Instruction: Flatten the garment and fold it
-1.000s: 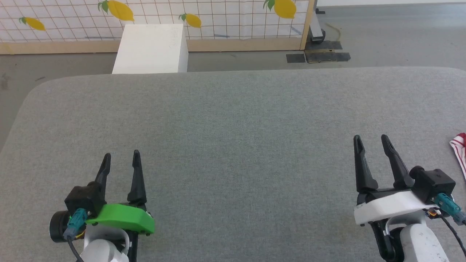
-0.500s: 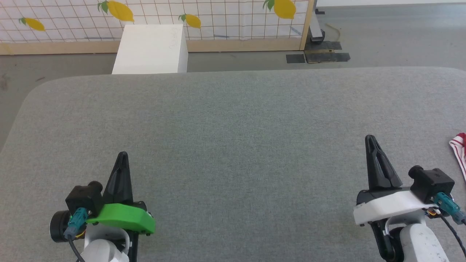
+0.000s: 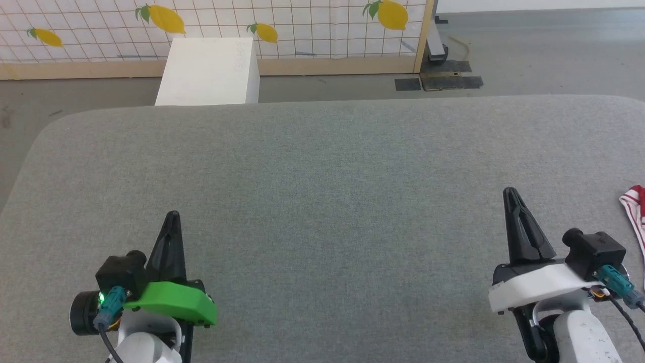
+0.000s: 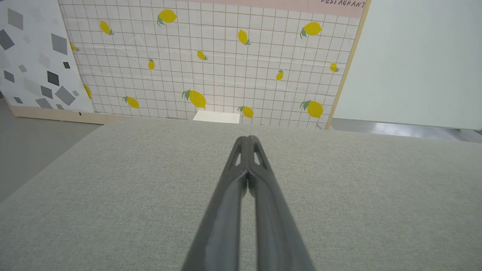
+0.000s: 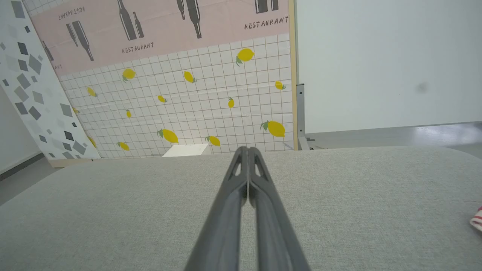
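Right hand (image 3: 510,193) sits at the near right of the grey tabletop (image 3: 322,171) with its 2 fingers pressed together on nothing; left hand (image 3: 172,217) stands the same way at the near left. A small red-and-white striped edge of the garment (image 3: 636,200) lies on the tabletop at the right border of the head view, near the right hand; the rest runs out of frame. Expect light, soft, limp cloth that drapes, bunches and offers no stiffness. Recommended hold: spread the right hand, pinch the striped hem or a sleeve edge, then draw the cloth slowly toward the tabletop centre.
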